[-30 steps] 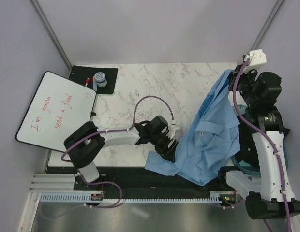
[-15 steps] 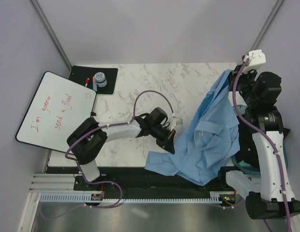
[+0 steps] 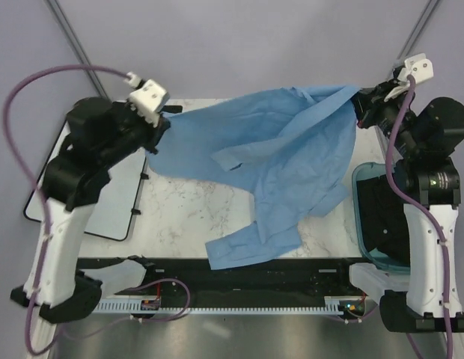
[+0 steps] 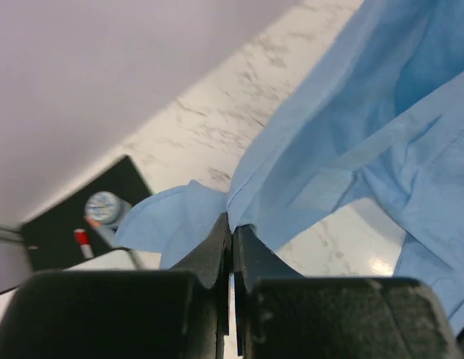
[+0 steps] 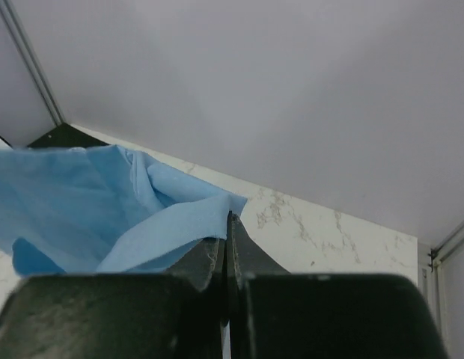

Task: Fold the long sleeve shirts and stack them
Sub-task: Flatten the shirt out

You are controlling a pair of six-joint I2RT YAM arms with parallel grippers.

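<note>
I see the shirt [image 3: 284,164] strung along the far edge of the table [image 3: 179,202], tail hanging down to the near edge at centre. Clear marble near-left, between shirt and whiteboard [image 3: 116,213], and at the right, between shirt and bin. Bin [image 3: 356,217] blocks the right edge.

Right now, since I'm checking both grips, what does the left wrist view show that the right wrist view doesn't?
Left wrist only: a round container and a red-capped marker. Right wrist only: a metal post running up the wall. Both: the left claw and right claw each shut on an edge of the light-blue shirt, over the marble table.
</note>
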